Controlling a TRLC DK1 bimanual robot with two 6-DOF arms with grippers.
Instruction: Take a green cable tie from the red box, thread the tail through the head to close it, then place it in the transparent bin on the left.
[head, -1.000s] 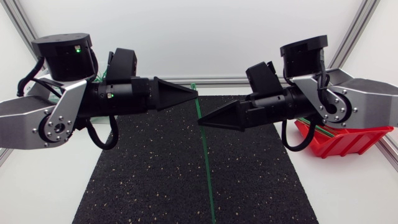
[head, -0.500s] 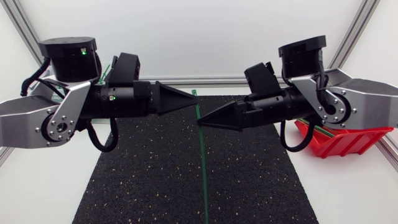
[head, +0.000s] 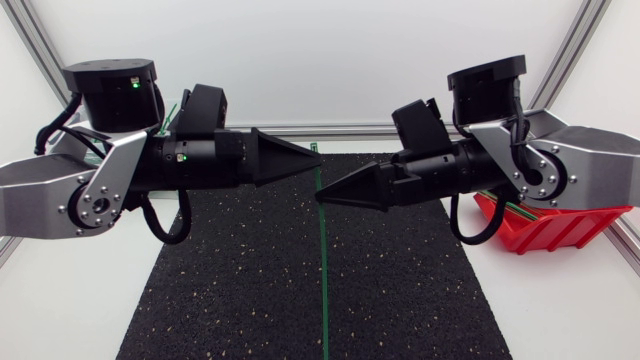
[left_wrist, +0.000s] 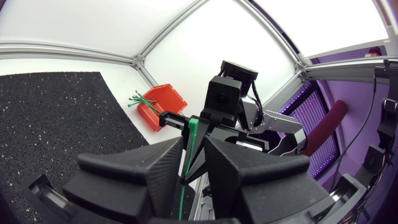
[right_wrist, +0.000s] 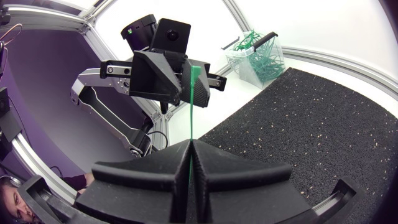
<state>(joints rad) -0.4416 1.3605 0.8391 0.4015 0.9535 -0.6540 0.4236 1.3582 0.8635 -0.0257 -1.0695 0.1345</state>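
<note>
Above the mat (head: 240, 290) — arms level, facing, left fingers (head: 285, 160) open and right fingers (head: 355, 187) clamped on green tie (head: 324, 270)

No text, label, number or sign can be read, neither on the red box (head: 560, 228) nor the transparent bin (right_wrist: 255, 59).

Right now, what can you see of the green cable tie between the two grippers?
The green cable tie is a thin, flat strip that looks like plastic, straight and unlooped, its tail not yet through the head. The left gripper is open around it near the wider head end, the right gripper pinches it farther along. The long tail runs free above the black mat and leaves the head view at its lower edge. Nothing else touches it.
</note>
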